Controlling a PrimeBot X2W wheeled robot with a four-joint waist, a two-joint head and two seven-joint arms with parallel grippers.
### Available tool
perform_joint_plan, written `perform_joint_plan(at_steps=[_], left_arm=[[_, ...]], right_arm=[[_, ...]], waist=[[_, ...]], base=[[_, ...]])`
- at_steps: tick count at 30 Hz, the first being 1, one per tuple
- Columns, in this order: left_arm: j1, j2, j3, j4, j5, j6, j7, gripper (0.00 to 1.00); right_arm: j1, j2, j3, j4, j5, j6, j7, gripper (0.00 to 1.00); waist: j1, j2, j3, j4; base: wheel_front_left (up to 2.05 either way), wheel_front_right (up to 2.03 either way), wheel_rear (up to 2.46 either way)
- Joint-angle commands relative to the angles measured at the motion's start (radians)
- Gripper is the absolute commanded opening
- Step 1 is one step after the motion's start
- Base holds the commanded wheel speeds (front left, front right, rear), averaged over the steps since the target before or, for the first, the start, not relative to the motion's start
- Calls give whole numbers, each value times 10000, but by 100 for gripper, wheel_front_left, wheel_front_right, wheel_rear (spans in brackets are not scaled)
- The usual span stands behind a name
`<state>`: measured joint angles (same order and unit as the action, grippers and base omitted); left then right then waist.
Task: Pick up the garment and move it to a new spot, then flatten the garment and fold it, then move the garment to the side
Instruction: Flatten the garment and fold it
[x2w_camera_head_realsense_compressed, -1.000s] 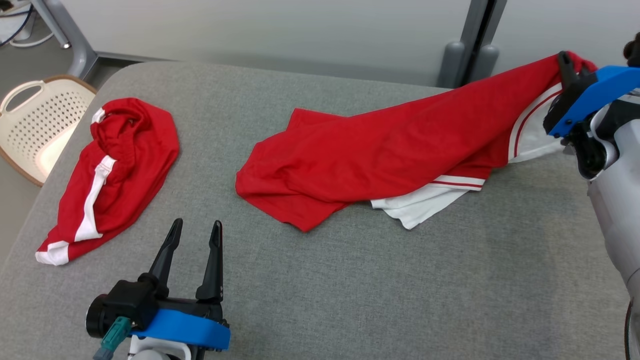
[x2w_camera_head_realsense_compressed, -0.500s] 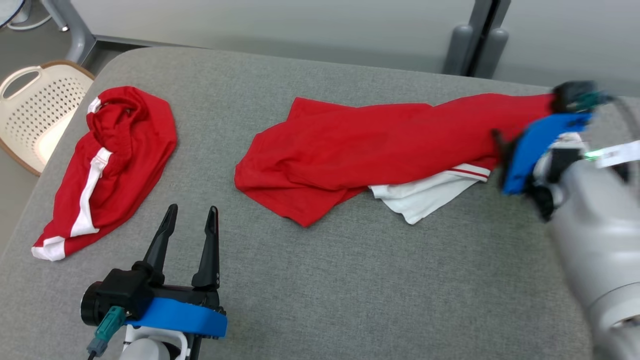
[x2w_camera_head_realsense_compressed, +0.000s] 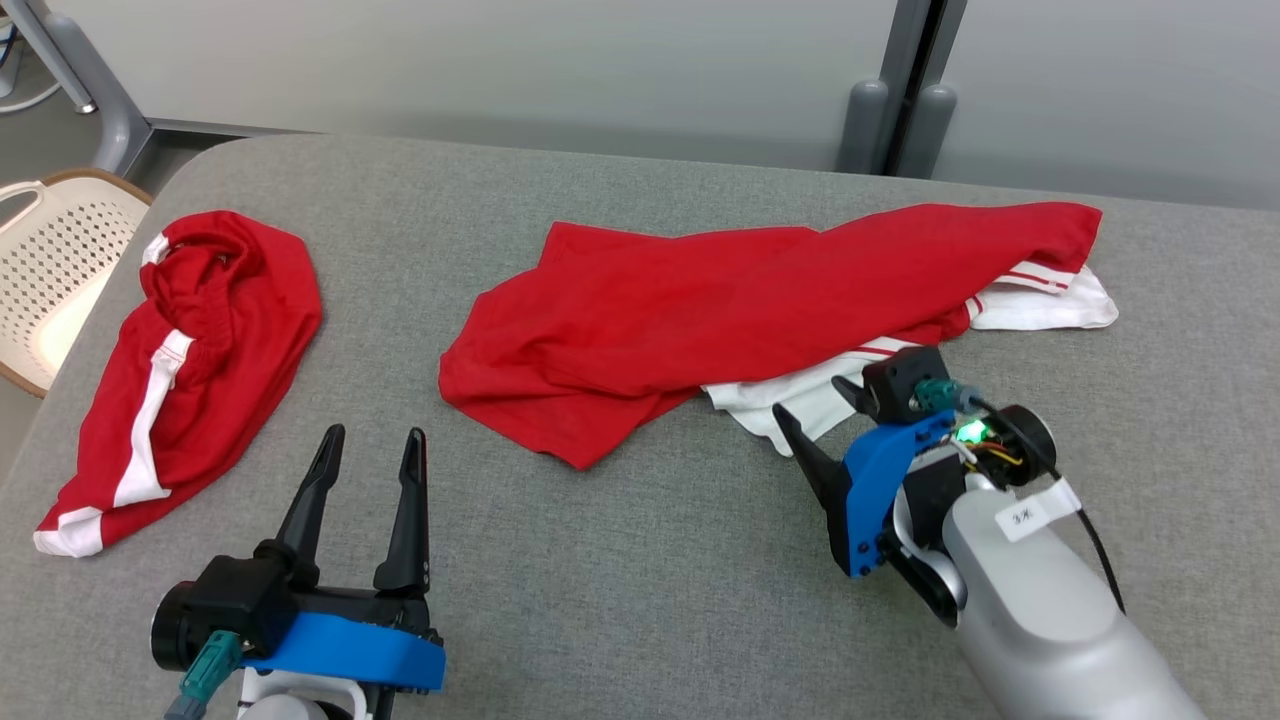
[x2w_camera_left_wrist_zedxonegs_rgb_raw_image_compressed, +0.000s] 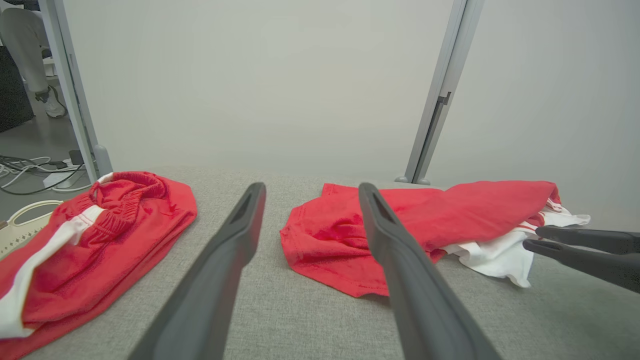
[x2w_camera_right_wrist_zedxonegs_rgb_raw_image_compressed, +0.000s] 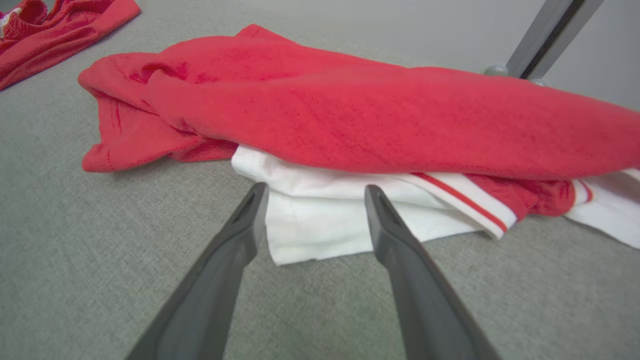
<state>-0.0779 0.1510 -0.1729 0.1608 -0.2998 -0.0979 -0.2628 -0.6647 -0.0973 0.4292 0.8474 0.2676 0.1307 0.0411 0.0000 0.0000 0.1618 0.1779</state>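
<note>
Just ahead of our right pincer (x2w_camera_right_wrist_zedxonegs_rgb_raw_image_compressed: 316, 190), whose two dark fingers stand apart and hold nothing, the white sleeve hem (x2w_camera_right_wrist_zedxonegs_rgb_raw_image_compressed: 320, 230) of the red garment (x2w_camera_head_realsense_compressed: 760, 300) lies on the grey surface (x2w_camera_head_realsense_compressed: 640, 580). Its near corner shows between the fingertips in the wrist view; whether they touch it we cannot tell. Beyond that hem the garment stretches crosswise to the pincer's line, its long axis running from the pincer's left to its far right, bunched and doubled over, not yet flattened. Our left pincer (x2w_camera_head_realsense_compressed: 375, 434), also spread and empty, sits well off to the left, nearer a second red piece (x2w_camera_head_realsense_compressed: 200, 330). We judge the right arm the nearer, and the white corner its likeliest grip.
</note>
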Motion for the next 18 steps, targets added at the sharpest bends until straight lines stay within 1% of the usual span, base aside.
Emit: perform_joint_plan(at_steps=[1,4,9,13,18], left_arm=[[42,41,2,-53,-47,21,-28,100],[0,29,-21,-83,-84,17,-28,100],[-114,20,-68,-67,-94,-2,-28,100],[-149,5,-105,-52,-103,-15,-28,100],[-169,-14,-131,-7,-128,-24,-28,100]], right_arm=[[380,-58,-65,-365,-325,1,-59,100],[922,93,-273,-768,-612,1,182,100],[1183,250,-545,-1002,-1253,1,773,100],[1007,323,-668,-827,-1995,1,1117,100],[746,411,-681,-320,-2509,1,1363,100]], waist=[[0,0,30,23],[0,0,127,100],[0,0,277,269],[0,0,350,376],[0,0,382,473]], base=[[0,0,0],[0,0,0],[0,0,0],[0,0,0],[0,0,0]])
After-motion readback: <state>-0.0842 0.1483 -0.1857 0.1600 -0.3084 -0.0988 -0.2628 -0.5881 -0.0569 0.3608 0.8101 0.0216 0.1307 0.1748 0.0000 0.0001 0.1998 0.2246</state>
